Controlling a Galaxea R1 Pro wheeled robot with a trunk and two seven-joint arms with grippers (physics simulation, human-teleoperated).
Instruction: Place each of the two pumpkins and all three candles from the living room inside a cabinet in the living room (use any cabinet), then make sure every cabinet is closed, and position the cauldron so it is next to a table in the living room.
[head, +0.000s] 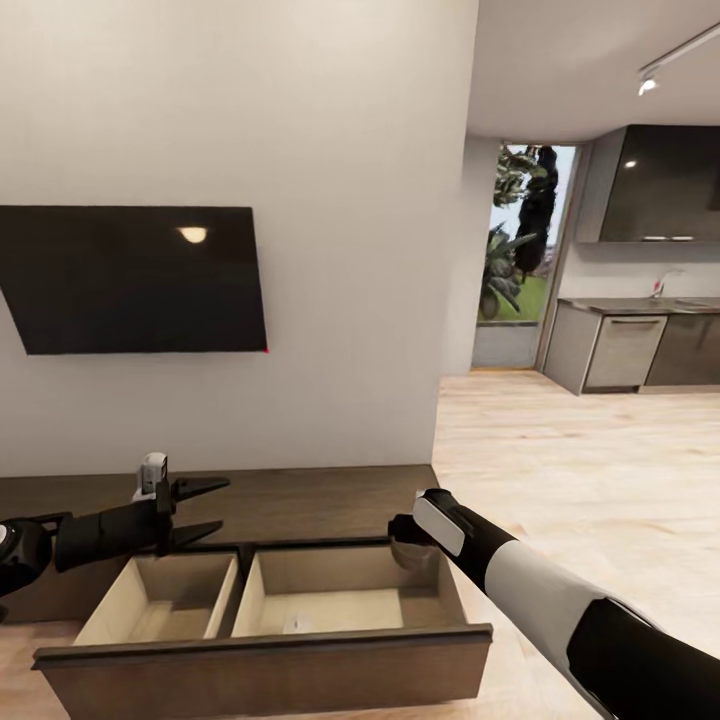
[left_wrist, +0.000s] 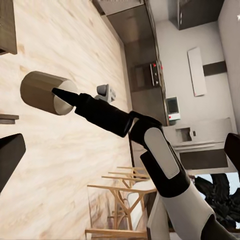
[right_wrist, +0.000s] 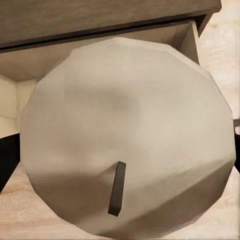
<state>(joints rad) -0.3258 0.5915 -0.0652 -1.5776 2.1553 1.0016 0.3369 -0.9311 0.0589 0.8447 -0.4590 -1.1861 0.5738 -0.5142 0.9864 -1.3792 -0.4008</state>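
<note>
The open drawer (head: 300, 600) gapes upward, split by one divider (head: 240, 595).

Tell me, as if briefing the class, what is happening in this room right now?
A two-armed robot stands at a low dark cabinet under a wall TV. Its drawer is pulled open, showing two pale compartments. The right gripper holds a candle over the right-hand compartment's back corner, not yet released. The left gripper hovers open and empty above the cabinet top. A kitchen shows beyond the wall.

The cabinet (head: 300, 500) stands on the wood floor (head: 580, 450), drawer open.
</note>
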